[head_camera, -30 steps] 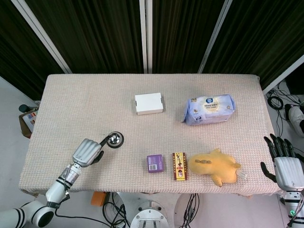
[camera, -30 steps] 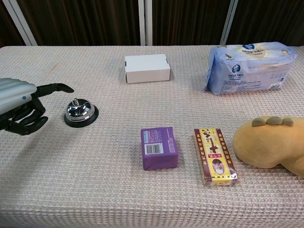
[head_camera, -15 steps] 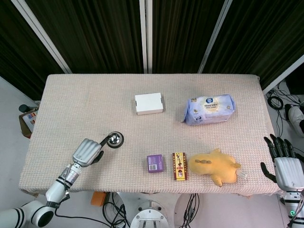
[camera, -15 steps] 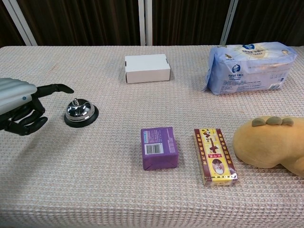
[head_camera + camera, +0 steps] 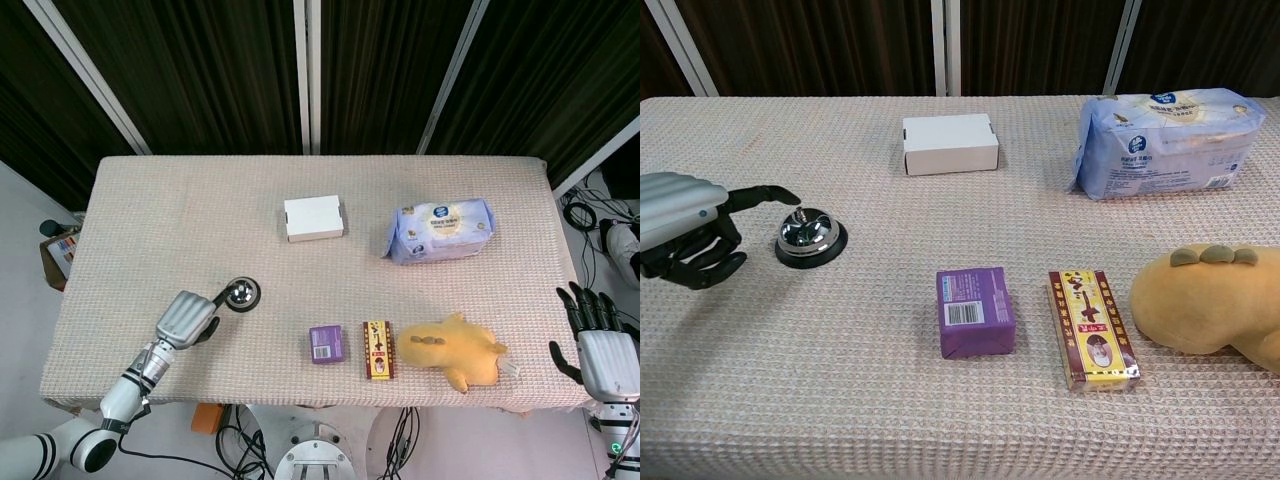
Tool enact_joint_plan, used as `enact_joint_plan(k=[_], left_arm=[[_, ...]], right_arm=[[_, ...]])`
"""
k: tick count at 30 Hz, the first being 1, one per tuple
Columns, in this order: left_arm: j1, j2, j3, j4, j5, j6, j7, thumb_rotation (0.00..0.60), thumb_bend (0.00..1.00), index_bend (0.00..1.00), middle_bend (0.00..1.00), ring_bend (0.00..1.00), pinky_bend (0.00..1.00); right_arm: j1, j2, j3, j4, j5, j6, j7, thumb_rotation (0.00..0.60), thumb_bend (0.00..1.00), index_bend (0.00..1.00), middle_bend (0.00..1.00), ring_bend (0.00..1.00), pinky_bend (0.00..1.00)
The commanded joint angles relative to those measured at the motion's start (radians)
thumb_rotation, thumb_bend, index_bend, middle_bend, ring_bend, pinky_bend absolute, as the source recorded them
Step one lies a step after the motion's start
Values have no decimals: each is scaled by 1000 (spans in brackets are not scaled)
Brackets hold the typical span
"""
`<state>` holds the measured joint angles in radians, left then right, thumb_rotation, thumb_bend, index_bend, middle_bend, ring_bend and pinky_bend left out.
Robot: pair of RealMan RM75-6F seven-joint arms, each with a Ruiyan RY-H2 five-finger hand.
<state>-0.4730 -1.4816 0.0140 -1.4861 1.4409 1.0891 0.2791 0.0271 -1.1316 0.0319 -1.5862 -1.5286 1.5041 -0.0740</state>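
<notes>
Pointing one finger at the single chrome, black-based call bell [image 5: 809,236], our left hand [image 5: 685,228] curls empty; our right hand [image 5: 603,345] hangs spread.

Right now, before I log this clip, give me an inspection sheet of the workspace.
Surface: table under a beige woven cloth, flat.
Job's things: desk bell upright near the front left; one finger of the left hand stretches toward it, its tip just above the button in the chest view.
Clutter: white box, tissue pack, purple packet, yellow and red box, yellow plush toy, all apart from the bell.
Hands: left curled except the pointing finger, holding nothing; right hand off the table's right end, fingers apart, holding nothing.
Cables: loose cables on the floor below the front edge and at right.
Surroundings: dark curtains behind.
</notes>
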Motion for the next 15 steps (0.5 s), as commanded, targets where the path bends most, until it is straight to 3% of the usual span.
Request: enact_joint_plan(k=[1,15], left_arm=[[1,-2,3,2,-6,-7,2,600,531,114,822,781,762],[-1,8,-5,-17,3,7,11,600,531,114,822,782,762]], right_arm=[[0,-1,-1,3,0,-2,0,600,290,0,0,0,0],[-1,3,1,5,-2,5,8,600,290,0,0,0,0]])
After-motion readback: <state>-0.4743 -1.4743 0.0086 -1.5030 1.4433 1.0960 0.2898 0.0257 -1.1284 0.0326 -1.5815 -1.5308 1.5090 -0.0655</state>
